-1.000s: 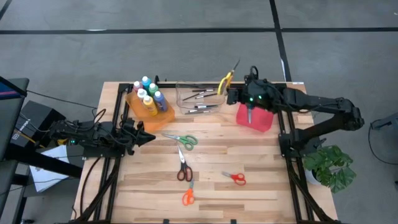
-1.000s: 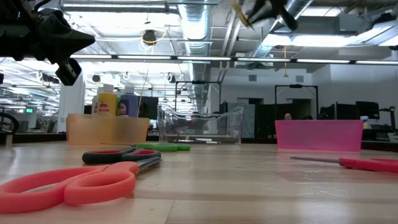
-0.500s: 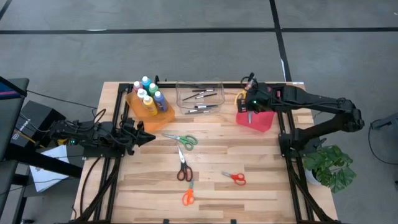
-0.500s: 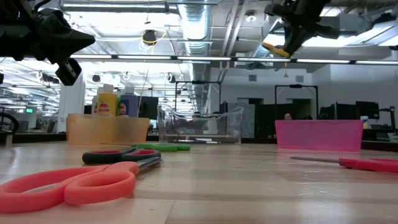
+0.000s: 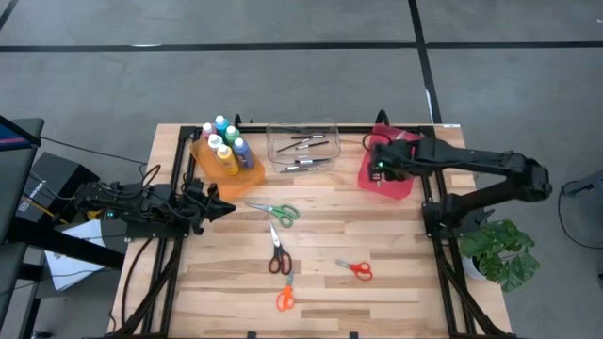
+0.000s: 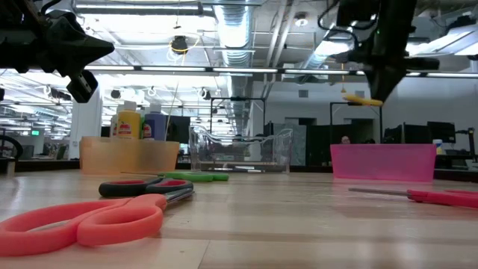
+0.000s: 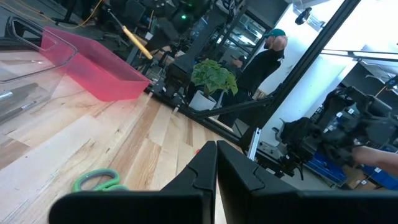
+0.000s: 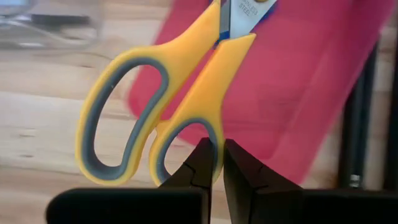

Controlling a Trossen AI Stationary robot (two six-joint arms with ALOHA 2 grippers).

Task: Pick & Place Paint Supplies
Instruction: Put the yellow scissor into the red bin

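Holding yellow scissors [image 8: 163, 102] by one handle loop, right gripper [image 8: 216, 163] clamped, poised above the red bin [image 5: 388, 179] at the table's right rear. Left gripper [image 5: 222, 209] pinched on nothing, parked at the left edge near the orange bin [image 5: 247, 177]. Advised: lower until the blades sit inside the bin walls, then release, avoiding a rim strike.

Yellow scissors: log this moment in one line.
right end effector shut on yellow scissors | above red bin | left end effector shut, waiting
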